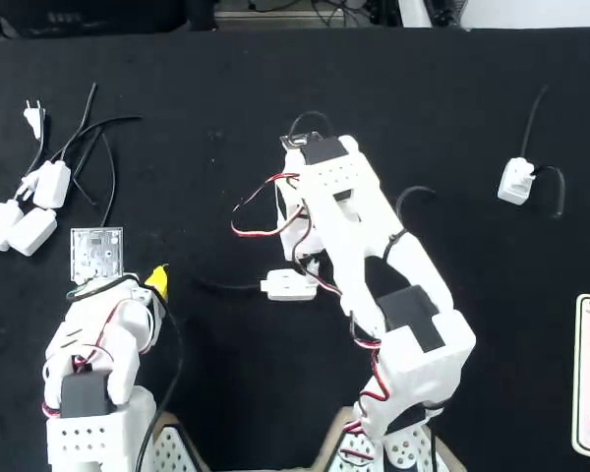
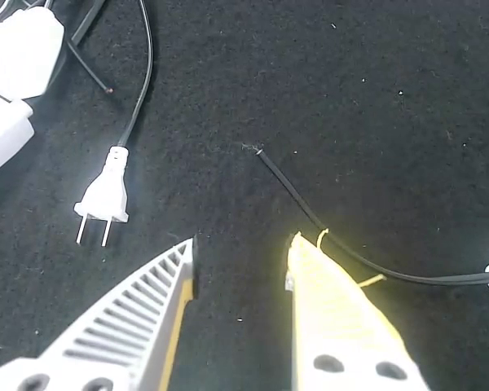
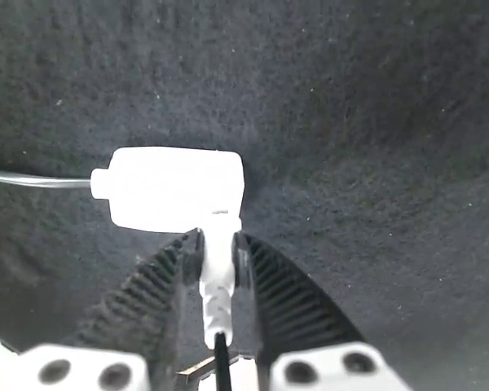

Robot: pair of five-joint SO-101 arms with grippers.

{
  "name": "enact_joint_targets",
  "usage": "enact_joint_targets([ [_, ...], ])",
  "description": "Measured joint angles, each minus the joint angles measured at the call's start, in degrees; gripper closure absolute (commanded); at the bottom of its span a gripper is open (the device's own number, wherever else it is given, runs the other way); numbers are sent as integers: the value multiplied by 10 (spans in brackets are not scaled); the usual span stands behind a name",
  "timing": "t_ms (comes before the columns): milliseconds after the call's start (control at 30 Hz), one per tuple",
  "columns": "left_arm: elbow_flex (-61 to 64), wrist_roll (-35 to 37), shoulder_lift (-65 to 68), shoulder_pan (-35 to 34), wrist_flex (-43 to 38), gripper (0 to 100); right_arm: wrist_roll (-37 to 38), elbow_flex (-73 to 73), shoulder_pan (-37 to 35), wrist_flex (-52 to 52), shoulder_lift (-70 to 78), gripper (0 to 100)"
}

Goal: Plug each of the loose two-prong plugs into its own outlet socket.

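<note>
Bright, even light — the white socket (image 3: 175,189) glares, overexposed, against matte black cloth (image 3: 375,98)

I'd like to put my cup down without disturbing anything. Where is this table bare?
Bare cloth lies between the right arm and the lone socket at the right, and across the far middle. The far-left corner is crowded: clustered sockets, a loose plug, cords.

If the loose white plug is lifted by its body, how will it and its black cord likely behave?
The white plug looks small and light, so it should lift easily, though a nudge may slide it. Its thin black cord lies in loose curves, so it is probably floppy and will trail.
</note>
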Motion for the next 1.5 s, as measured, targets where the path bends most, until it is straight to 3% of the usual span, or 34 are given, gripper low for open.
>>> enact_joint_targets([
  [833, 0, 0, 0, 0, 0, 809, -51, 1, -20, -25, 7, 988],
  [1433, 0, 0, -1, 0, 0, 809, -41, 68, -20, -100, -8, 982],
  [1500, 0, 0, -1, 0, 0, 809, -24, 71, -20, -101, -16, 946],
])
